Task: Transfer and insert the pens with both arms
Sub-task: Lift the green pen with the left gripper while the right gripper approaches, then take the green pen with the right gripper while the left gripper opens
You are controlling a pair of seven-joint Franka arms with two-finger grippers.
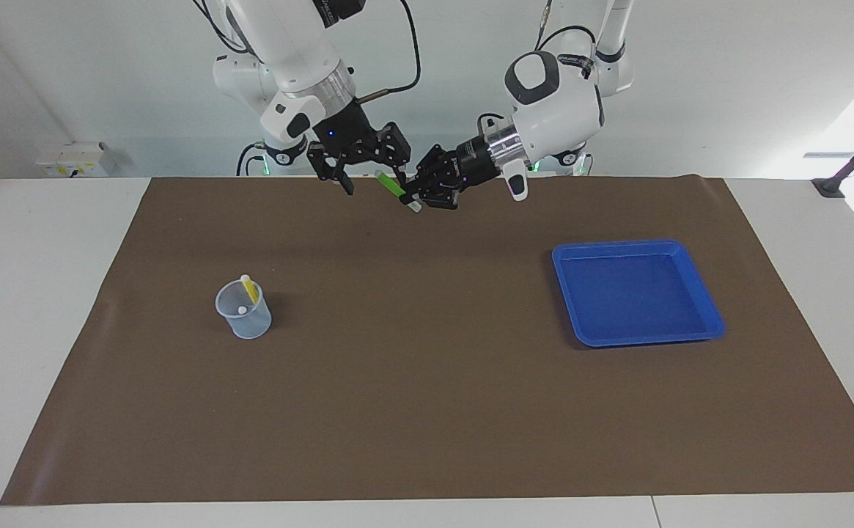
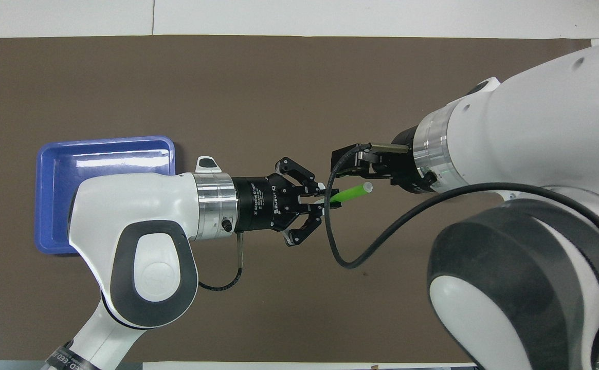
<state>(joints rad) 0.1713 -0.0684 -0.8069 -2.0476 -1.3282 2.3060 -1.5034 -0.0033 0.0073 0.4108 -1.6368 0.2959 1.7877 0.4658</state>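
I have the green pen [image 1: 390, 185] clamped in the left claw [image 1: 413, 199], up in the air over the brown mat [image 1: 427, 411], its free end just short of the spread fingers of my right claw [image 1: 372, 174]. If I release before the right one bites, the pen drops to the bench; a skewed pinch could twist it and spoil insertion into the cup [image 1: 243, 309], where the yellow pen [image 1: 250, 288] stands.
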